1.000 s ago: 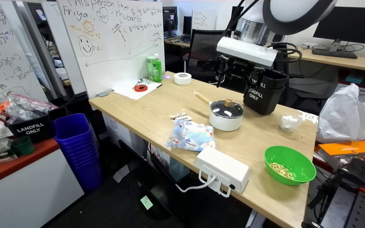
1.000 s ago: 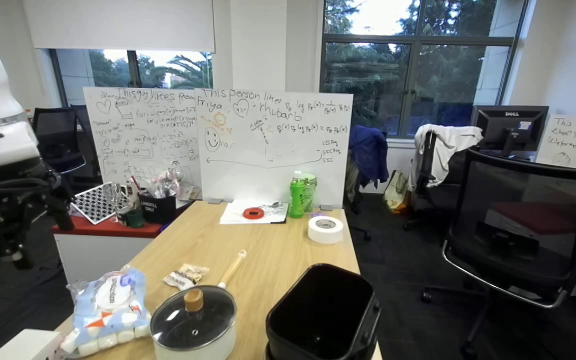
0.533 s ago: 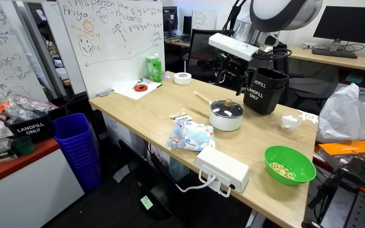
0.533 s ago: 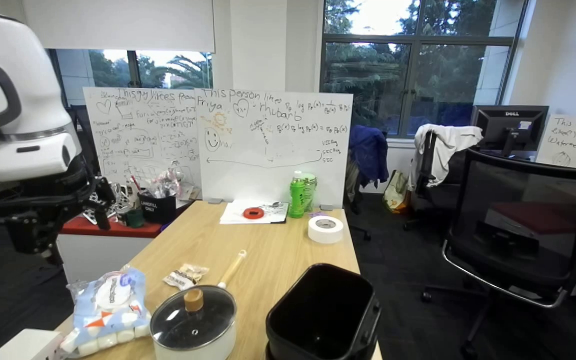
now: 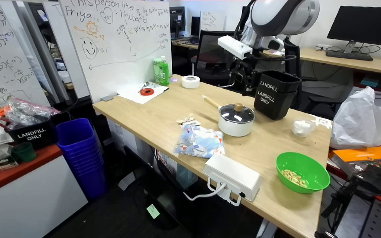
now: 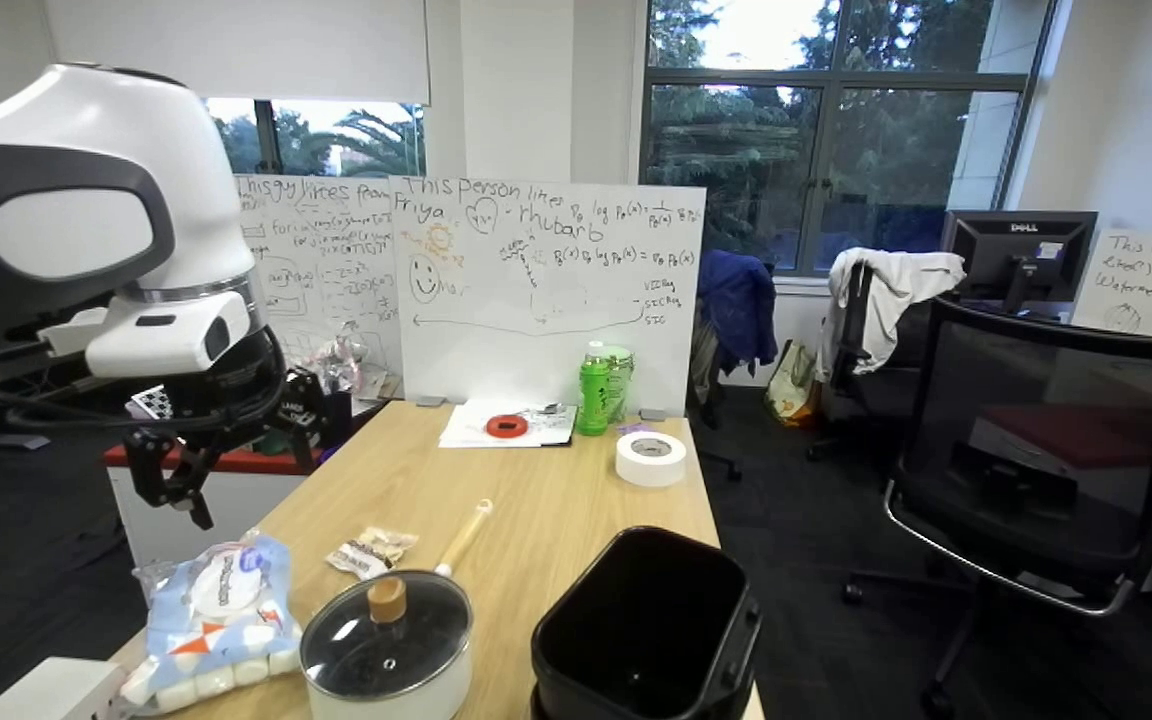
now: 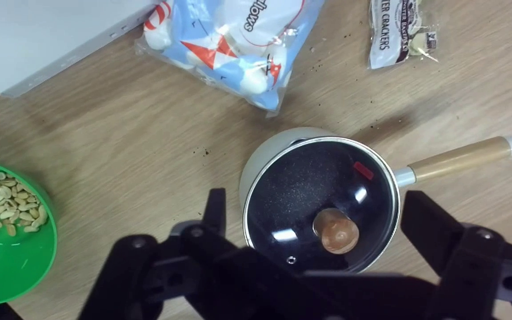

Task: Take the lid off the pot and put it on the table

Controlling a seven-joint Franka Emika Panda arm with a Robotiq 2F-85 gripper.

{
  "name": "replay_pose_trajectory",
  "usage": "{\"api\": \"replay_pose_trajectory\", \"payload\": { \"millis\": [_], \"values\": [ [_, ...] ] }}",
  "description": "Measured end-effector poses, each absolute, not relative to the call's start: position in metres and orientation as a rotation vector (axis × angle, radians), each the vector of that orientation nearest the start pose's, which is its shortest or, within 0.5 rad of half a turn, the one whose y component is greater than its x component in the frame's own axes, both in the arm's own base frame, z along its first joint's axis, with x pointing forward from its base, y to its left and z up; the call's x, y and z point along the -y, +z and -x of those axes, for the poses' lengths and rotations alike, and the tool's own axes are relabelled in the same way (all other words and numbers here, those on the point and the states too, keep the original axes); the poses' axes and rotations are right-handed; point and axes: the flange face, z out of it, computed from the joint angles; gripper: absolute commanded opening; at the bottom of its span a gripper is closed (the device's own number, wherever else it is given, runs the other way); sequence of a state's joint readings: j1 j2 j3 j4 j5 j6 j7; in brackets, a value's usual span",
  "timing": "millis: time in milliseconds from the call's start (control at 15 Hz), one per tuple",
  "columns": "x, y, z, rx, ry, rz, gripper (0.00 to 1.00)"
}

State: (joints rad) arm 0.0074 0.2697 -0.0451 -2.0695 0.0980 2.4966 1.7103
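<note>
The lid point(image 5: 234, 115), a dark glass disc with a silvery rim and a wooden knob point(image 7: 339, 234), sits on the pot point(image 5: 235, 129), a white saucepan resting on the light wood table point(image 5: 177, 102). In an exterior view, the pot's wooden handle point(image 5: 211, 102) points to the far left. Your gripper point(image 7: 315, 199) hangs high, well apart from the lid; its jaws are spread wide, and in the wrist view its fingertips point(image 7: 215, 209) appear on either side of the lid.

Around the pot, in an exterior view, you have a blue-and-white bag of marshmallows point(image 5: 200, 142) just to the near left and a small packet of crackers point(image 5: 189, 121) to the left. Just to the far right stand nested black bins point(image 5: 276, 109) marked "LANDFILL ONLY". At the table's near edge is a white box point(image 5: 233, 173) with a cord point(image 5: 204, 196). To the right is a clear bowl point(image 5: 301, 134) holding white pieces point(image 5: 302, 125); to the near right, a green bowl point(image 5: 313, 168) with peanuts point(image 5: 293, 178). At the far left end are a tape roll point(image 5: 190, 84) and a green bottle point(image 5: 164, 72).
</note>
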Motion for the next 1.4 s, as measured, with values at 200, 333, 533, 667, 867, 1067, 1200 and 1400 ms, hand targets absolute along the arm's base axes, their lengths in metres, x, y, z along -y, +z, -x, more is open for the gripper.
{"api": "replay_pose_trajectory", "payload": {
  "millis": [200, 333, 533, 667, 867, 1067, 1200, 1400],
  "values": [
    [0.020, 0.317, -0.601, -2.360, -0.096, 1.830, 1.00],
    [0.020, 0.317, -0.601, -2.361, -0.097, 1.829, 1.00],
    [0.024, 0.313, -0.602, -2.406, -0.083, 1.769, 1.00],
    [0.034, 0.308, -0.608, -2.490, -0.059, 1.644, 1.00],
    [0.054, 0.297, -0.619, -2.626, -0.054, 1.428, 1.00],
    [0.071, 0.284, -0.628, -2.756, -0.054, 1.201, 1.00],
    [0.074, 0.278, -0.631, -2.794, -0.050, 1.133, 1.00],
    [0.071, 0.280, -0.633, -2.801, -0.047, 1.116, 1.00]
  ]
}}
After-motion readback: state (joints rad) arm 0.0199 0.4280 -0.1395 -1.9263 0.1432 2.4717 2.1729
